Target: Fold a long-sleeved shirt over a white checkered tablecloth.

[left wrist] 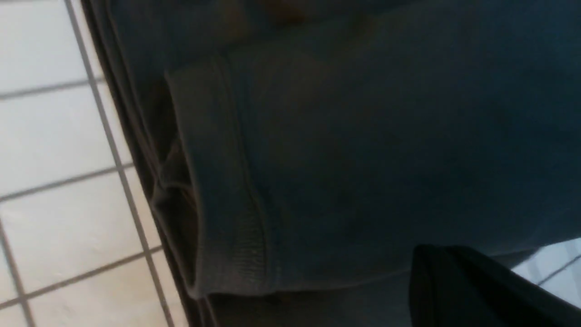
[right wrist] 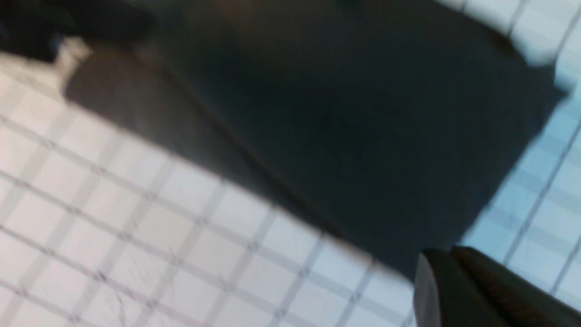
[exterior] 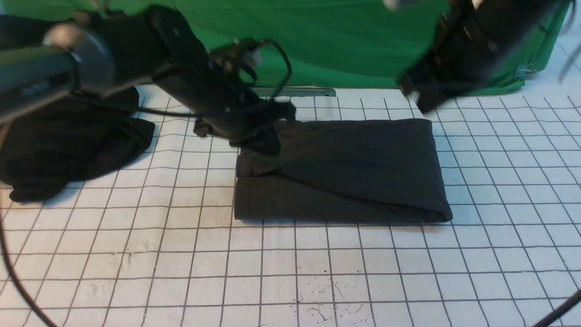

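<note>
The shirt (exterior: 345,172) lies folded into a neat block on the checkered tablecloth (exterior: 181,254), so both arms' jaws are closed and empty above it.

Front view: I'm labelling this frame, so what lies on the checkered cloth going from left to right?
Black heap of cloth → left gripper, above the shirt's left end → folded long-sleeved shirt → bare white checkered tablecloth. The right gripper hangs above the shirt's far right corner.
</note>
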Tool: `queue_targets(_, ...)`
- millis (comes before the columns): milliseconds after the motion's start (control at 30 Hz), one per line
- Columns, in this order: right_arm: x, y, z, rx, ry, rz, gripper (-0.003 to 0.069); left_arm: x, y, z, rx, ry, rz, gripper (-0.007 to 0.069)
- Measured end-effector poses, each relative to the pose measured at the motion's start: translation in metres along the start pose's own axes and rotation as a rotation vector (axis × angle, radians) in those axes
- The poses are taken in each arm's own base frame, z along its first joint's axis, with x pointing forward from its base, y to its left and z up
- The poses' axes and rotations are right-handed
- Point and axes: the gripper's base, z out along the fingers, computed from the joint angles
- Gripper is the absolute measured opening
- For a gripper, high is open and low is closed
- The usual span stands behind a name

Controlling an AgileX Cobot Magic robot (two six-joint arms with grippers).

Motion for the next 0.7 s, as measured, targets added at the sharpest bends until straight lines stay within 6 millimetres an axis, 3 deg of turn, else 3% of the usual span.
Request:
queue_targets(67, 0.028, -0.018, 0.027, 0.022, 0.105, 0.046, 0.0006, 0.012, 0.005, 0.030, -0.015, 0.105, -0.004, 0.0004)
queue_targets(133, 0.038, -0.027, 0.037, 0.033, 0.122, 0.069, 0.0006, 0.018, 0.007, 0.040, -0.019, 0.153, -0.008, 0.0004)
queue_targets(167, 0.050, -0.036, 0.052, 0.043, 0.147, 0.095, 0.0006, 0.026, 0.010, 0.051, -0.023, 0.223, -0.023, 0.0004)
queue_targets(233, 0.064, -0.044, 0.067, 0.050, 0.174, 0.118, 0.0006, 0.029, 0.010, 0.052, -0.019, 0.258, -0.031, 0.0004)
queue_targets(267, 0.075, -0.051, 0.078, 0.057, 0.188, 0.146, 0.0006, 0.031, 0.010, 0.049, -0.026, 0.278, -0.027, 0.0004)
queue_targets(400, 0.081, -0.056, 0.083, 0.056, 0.189, 0.183, 0.0006, 0.030, 0.007, 0.033, -0.064, 0.287, -0.020, 0.0004)
queue_targets(533, 0.077, -0.055, 0.084, 0.034, 0.152, 0.209, 0.0034, 0.020, -0.005, -0.019, -0.120, 0.205, -0.005, 0.0004)
queue_targets(567, 0.077, -0.055, 0.084, 0.032, 0.148, 0.210, 0.0041, 0.020, -0.006, -0.021, -0.118, 0.200, -0.003, 0.0004)
queue_targets(633, 0.075, -0.052, 0.087, 0.019, 0.140, 0.216, 0.0112, 0.019, -0.010, -0.042, -0.156, 0.166, -0.020, 0.0014)
queue_targets(700, 0.076, -0.051, 0.093, 0.013, 0.154, 0.219, 0.0184, 0.022, -0.010, -0.047, -0.170, 0.179, -0.044, 0.0039)
